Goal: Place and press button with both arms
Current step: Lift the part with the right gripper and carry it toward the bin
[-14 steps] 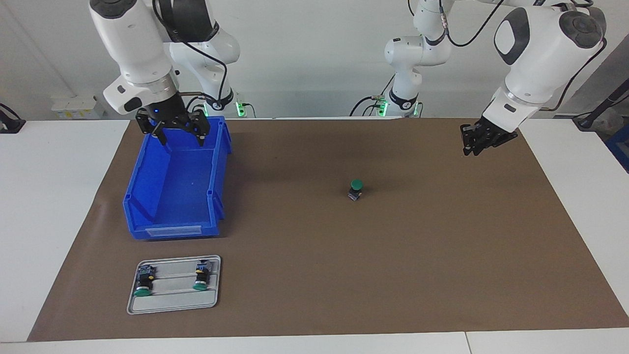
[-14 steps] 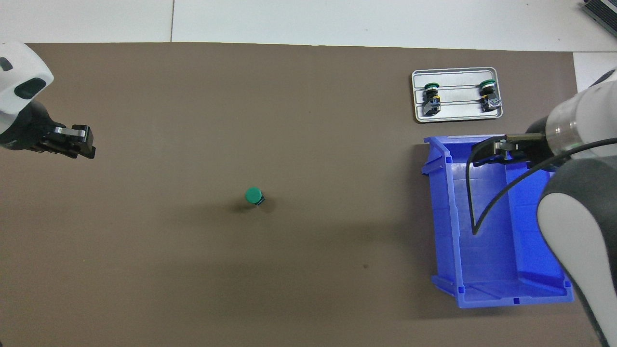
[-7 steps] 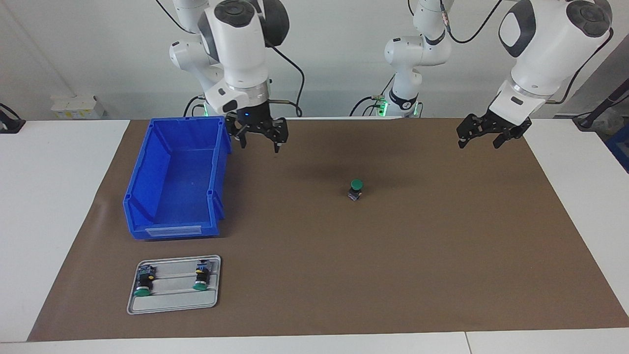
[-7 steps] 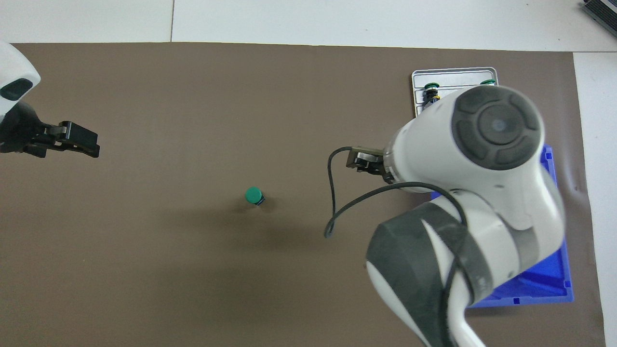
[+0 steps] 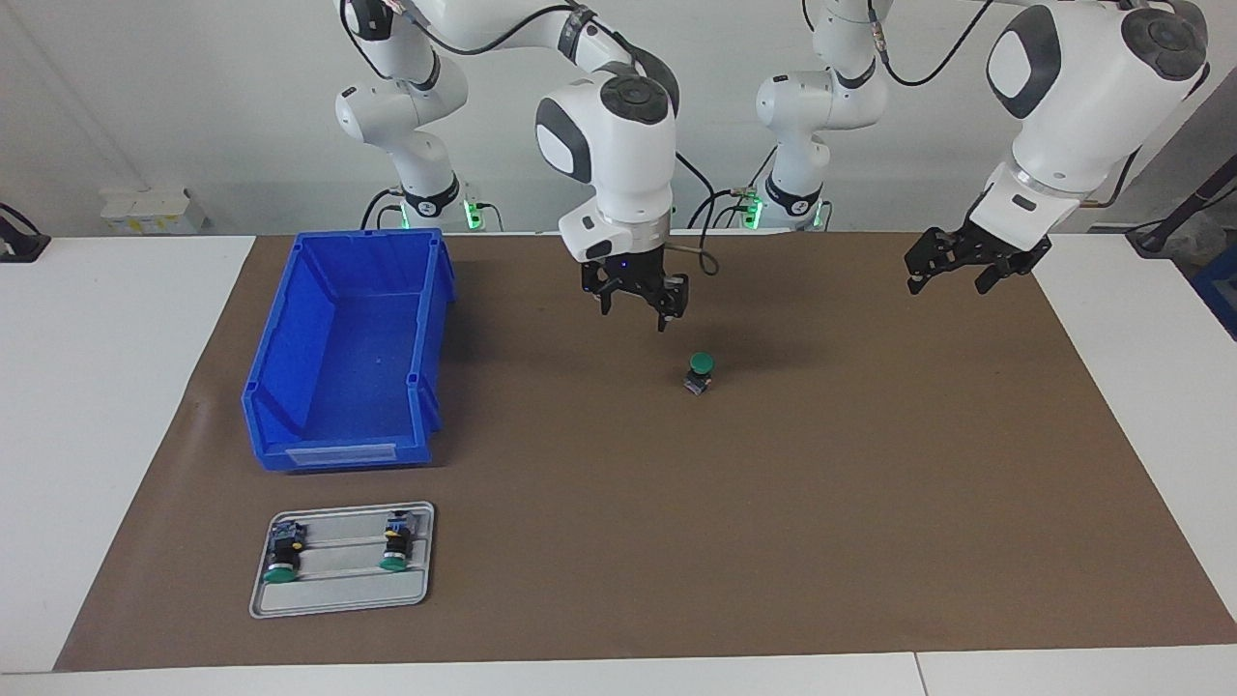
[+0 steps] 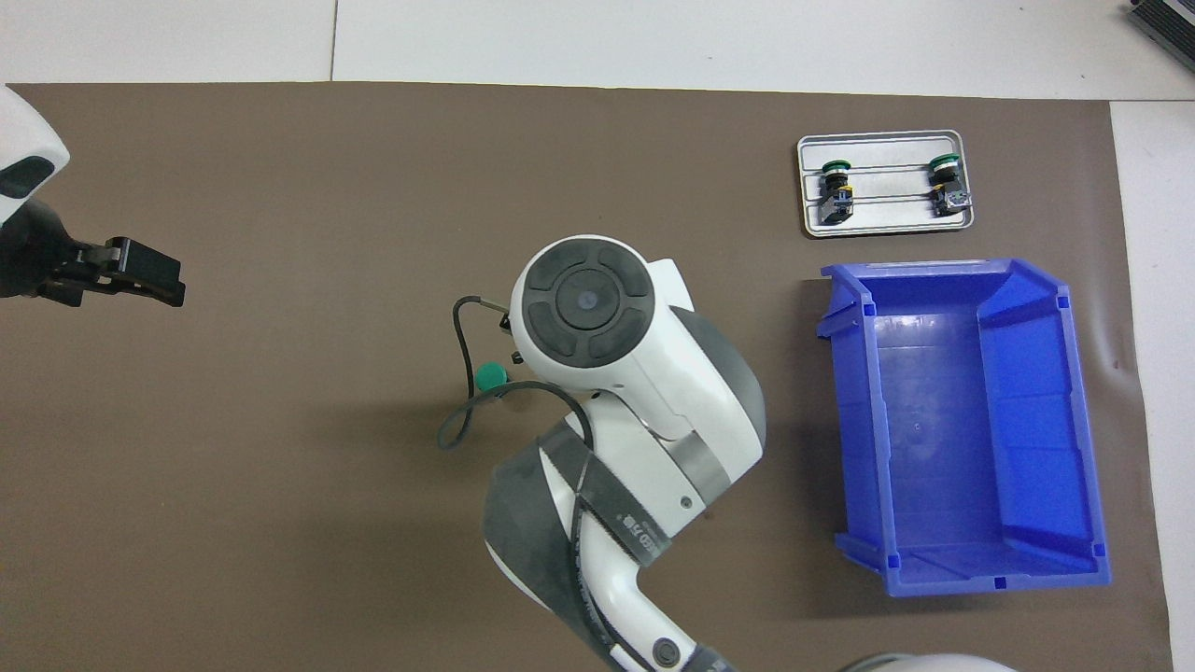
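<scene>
The facing view shows the right claw [image 5: 635,307] spread apart, up in the air just beside the small green-capped button [image 5: 699,372]; the overhead view hides that claw under its big white arm [image 6: 611,373]. The button stands upright on the brown mat [image 5: 773,503] mid-bench. The left claw [image 5: 952,274] hangs spread over the mat's edge. An empty blue plastic bin [image 5: 343,353] sits near a grey tray [image 5: 338,597]. The wall is white.
</scene>
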Controlling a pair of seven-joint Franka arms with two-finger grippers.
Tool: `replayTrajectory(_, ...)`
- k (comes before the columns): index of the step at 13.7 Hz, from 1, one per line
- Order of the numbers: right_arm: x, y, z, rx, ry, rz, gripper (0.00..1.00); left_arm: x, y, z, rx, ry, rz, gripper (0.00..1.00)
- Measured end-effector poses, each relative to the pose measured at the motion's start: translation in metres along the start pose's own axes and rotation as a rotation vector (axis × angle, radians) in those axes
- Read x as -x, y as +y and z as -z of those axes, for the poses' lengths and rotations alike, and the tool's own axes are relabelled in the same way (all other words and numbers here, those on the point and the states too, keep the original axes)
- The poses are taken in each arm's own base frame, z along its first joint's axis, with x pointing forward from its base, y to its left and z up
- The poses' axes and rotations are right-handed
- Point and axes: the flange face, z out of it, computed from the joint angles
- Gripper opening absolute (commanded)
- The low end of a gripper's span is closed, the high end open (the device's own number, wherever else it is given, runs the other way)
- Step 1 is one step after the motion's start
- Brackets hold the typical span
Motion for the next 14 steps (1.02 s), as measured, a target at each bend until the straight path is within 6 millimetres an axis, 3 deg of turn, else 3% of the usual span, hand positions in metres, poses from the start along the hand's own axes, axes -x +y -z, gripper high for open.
replayTrajectory(4,0.026,-0.034,-0.041,-0.008,0.008,-0.036,0.91,0.002,-0.003,-0.002,-0.043,-0.005,-0.016,0.99)
replayTrajectory(9,0.054,-0.074,-0.112,0.021,0.062,-0.034,0.89,0.005,-0.003,0.000,-0.066,-0.002,-0.023,0.99)
replayTrajectory(11,0.057,-0.082,-0.123,-0.002,0.084,-0.014,0.88,0.005,-0.003,-0.002,-0.066,-0.004,-0.024,0.99)
replayTrajectory(14,0.058,-0.086,-0.122,-0.026,0.095,-0.007,0.88,0.005,-0.001,-0.003,-0.061,-0.005,-0.025,0.99)
